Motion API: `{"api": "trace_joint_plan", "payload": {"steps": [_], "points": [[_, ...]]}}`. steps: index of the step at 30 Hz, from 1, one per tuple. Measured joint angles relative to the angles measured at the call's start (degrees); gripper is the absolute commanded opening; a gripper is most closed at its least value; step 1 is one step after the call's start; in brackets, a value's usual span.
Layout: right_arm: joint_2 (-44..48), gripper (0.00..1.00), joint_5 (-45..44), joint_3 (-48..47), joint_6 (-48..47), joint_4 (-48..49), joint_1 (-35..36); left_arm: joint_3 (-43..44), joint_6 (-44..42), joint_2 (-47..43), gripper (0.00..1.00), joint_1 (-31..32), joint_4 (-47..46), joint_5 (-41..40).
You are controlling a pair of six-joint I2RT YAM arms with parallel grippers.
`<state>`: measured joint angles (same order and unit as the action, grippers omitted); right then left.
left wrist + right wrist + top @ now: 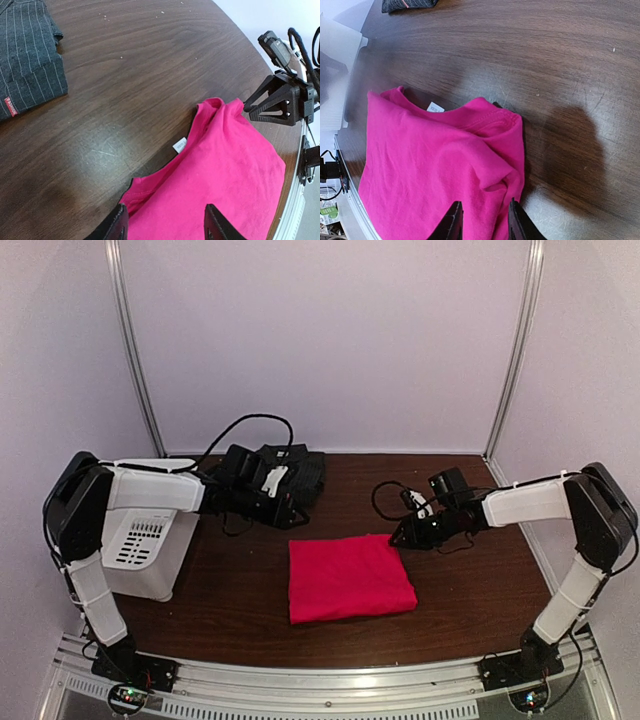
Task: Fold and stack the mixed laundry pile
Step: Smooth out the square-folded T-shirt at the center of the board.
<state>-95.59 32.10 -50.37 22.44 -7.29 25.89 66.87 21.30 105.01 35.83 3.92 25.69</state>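
1. The red T-shirt point(350, 578) is seen folded into a rough square, laid flat on the dark wooden bench point(470, 590) between the two arms.
2. The pinstriped shirt point(300, 468) is found folded as well, lying well beyond the T-shirt's far left corner and apart from it. In the top view it is partly covered by the left arm.
3. A white slotted bin point(140, 540) is placed well to the left of the T-shirt.
4. The left fingers point(116, 227) are released and parted about halfway at the T-shirt's far left corner, with nothing gripped between them.
5. The right fingers point(451, 225) are parted more narrowly at the T-shirt's far right corner. Red cloth is seen under the gap, and nothing is pinched.
6. Only a flat red outline is given by the top view. In the wrist views, layered edges, a rumpled corner and a white neck label point(179, 145) are revealed.
7. A small red tag point(10, 106) on the pinstriped shirt's hem is caught by the left wrist view alone.
8. From that same view the right fingers are seen side-on at the T-shirt's corner; whether they touch it cannot be told.
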Motion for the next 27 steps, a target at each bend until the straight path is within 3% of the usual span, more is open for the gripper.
{"api": "trace_joint_plan", "payload": {"steps": [11, 17, 27], "points": [[-5.5, 0.25, 1.1, -4.1, -2.4, -0.8, 0.0, -1.4, 0.1, -3.3, 0.53, 0.0, 0.9, -3.7], [-6.1, 0.0, 1.0, -6.4, -2.9, -2.2, -0.1, -6.6, 0.2, -6.0, 0.54, 0.0, 0.9, -5.4], [-7.5, 0.0, 0.5, -11.6, -4.7, -5.3, -1.7, -13.7, 0.8, -6.9, 0.53, 0.0, 0.0, -6.4]]}}
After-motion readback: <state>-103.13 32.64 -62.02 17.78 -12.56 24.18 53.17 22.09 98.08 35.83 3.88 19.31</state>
